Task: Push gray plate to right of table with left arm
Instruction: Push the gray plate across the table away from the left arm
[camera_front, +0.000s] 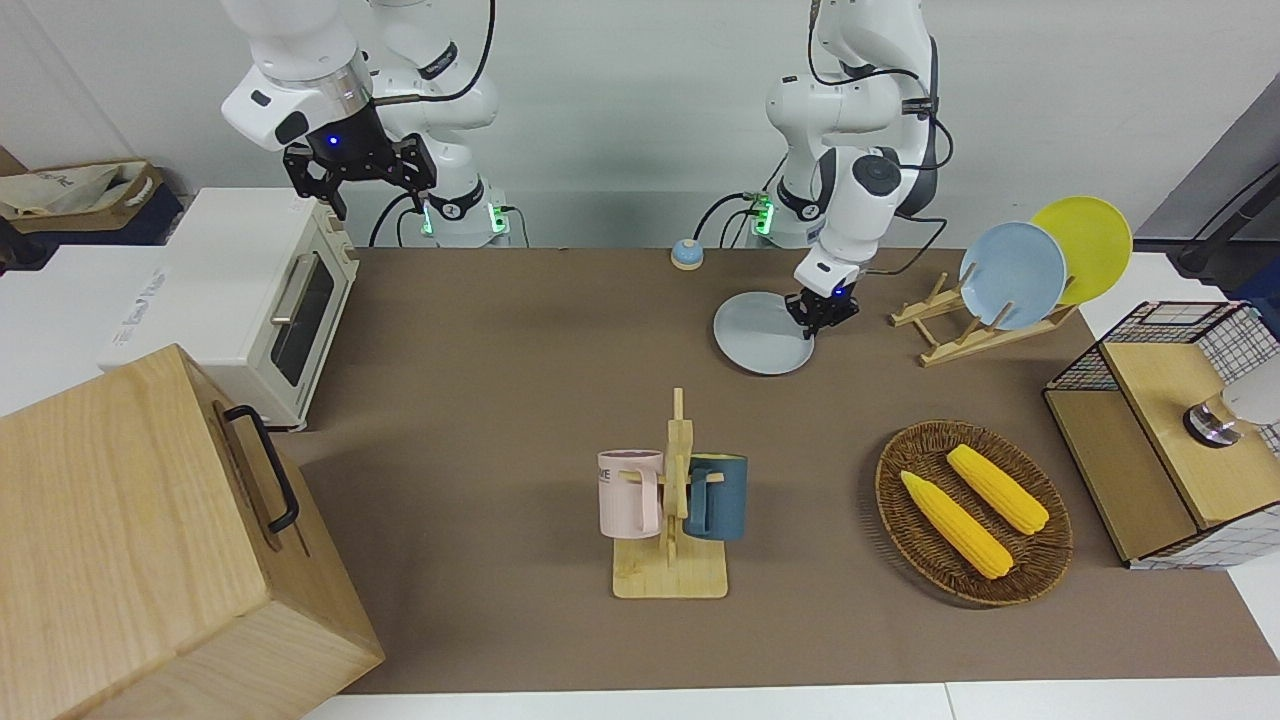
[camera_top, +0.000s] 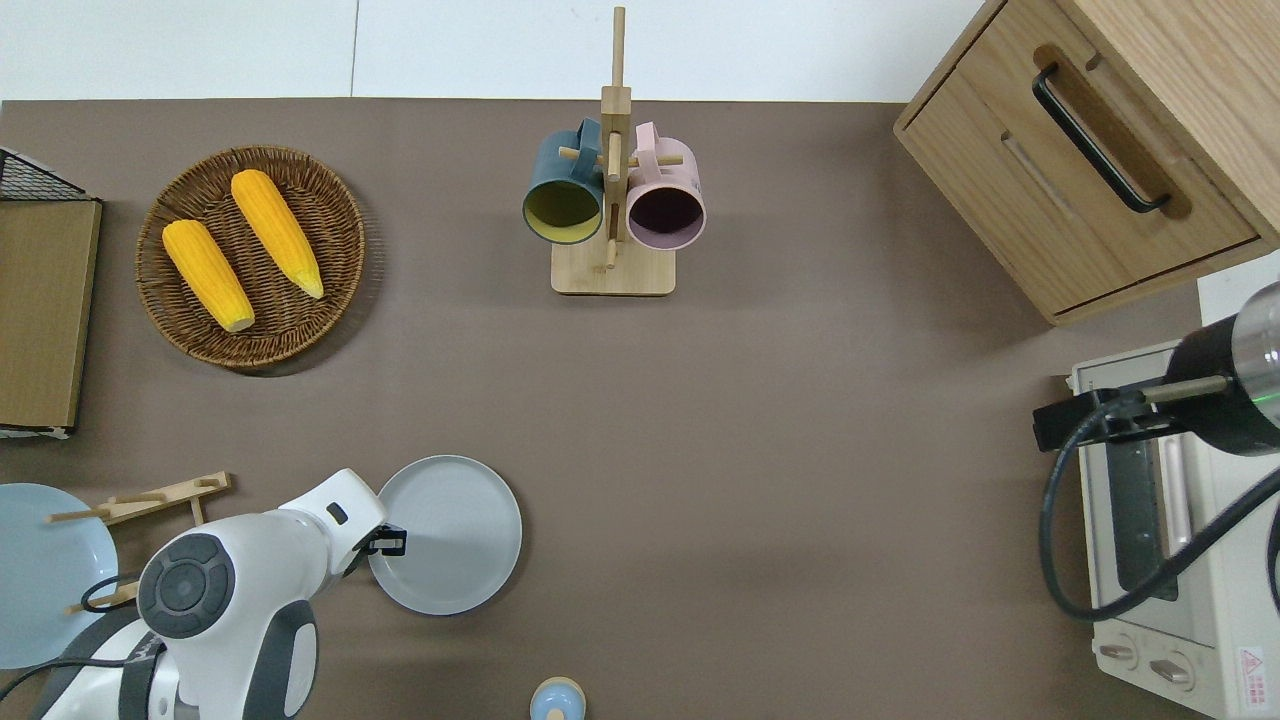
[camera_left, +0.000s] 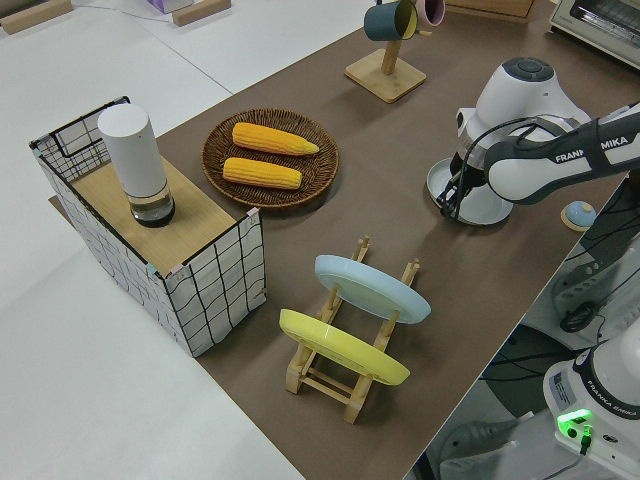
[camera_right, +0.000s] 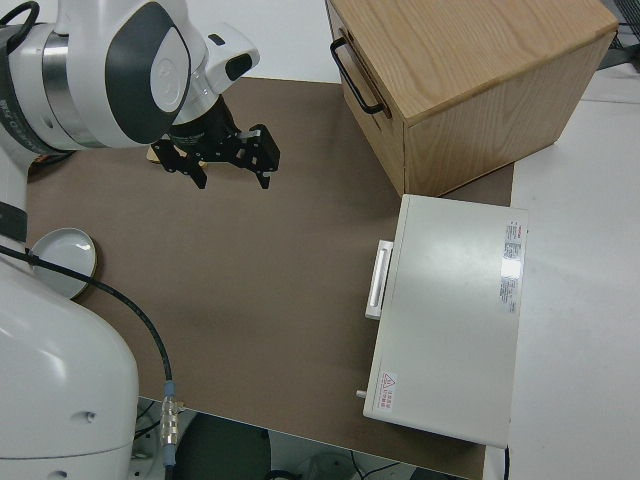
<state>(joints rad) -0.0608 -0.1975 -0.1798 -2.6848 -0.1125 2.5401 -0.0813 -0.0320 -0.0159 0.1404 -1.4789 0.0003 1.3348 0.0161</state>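
My left gripper (camera_front: 822, 312) is down at the gray plate (camera_front: 762, 333), at its rim on the side toward my left arm's end. The plate is round, shallow and pale, with a low raised rim, lying flat on the brown table (camera_front: 500, 400), close to my edge.

Left hand at the gray plate's rim

The left hand (camera_front: 822, 312) sits low at the gray plate (camera_front: 762, 334), touching its rim at about 2 o'clock, toward the wooden plate rack (camera_front: 975, 322). The plate lies flat on the brown counter (camera_front: 480, 380), nearer the robots than the mug stand (camera_front: 672, 520). The right arm is parked, its right hand (camera_front: 360, 172) spread wide.
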